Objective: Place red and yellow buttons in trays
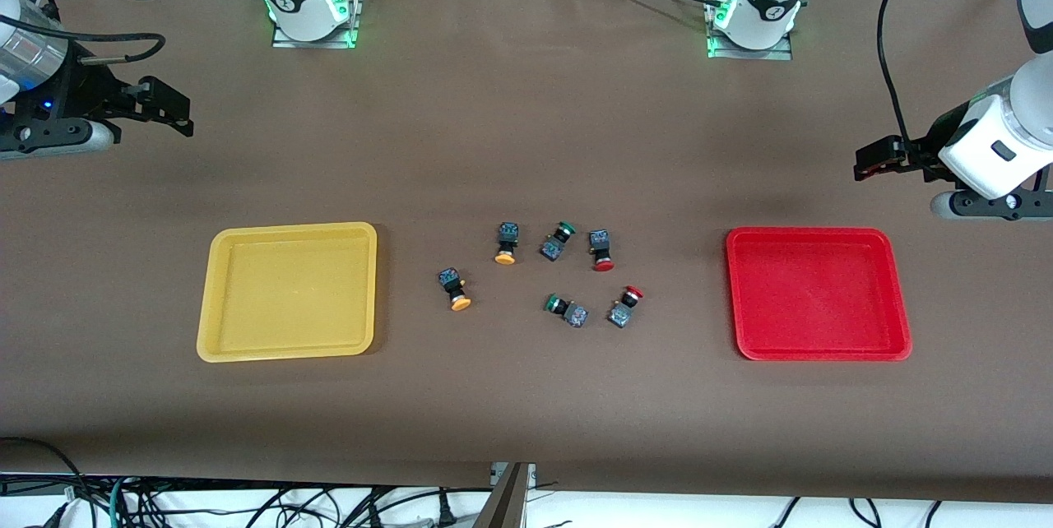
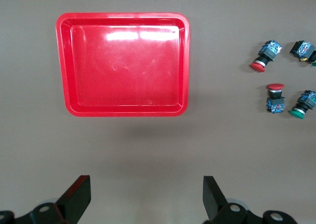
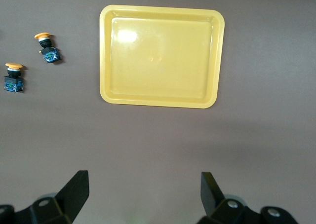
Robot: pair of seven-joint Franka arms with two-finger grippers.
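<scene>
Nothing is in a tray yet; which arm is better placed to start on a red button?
Left. Its open claw hangs near the red tray, and both red buttons lie at that edge of the cluster.

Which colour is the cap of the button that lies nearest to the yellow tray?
Yellow-orange: the button nearest the yellow tray shows best in the front view.

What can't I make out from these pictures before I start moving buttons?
- Left wrist view: one button with a dark body is cut by the picture's edge, so only a bit of its green cap shows; the yellow buttons and yellow tray fall outside it.
- Right wrist view: only two yellow buttons show; the red and green ones fall outside it.
- Front view: markings on the button bodies are too small to read.
</scene>
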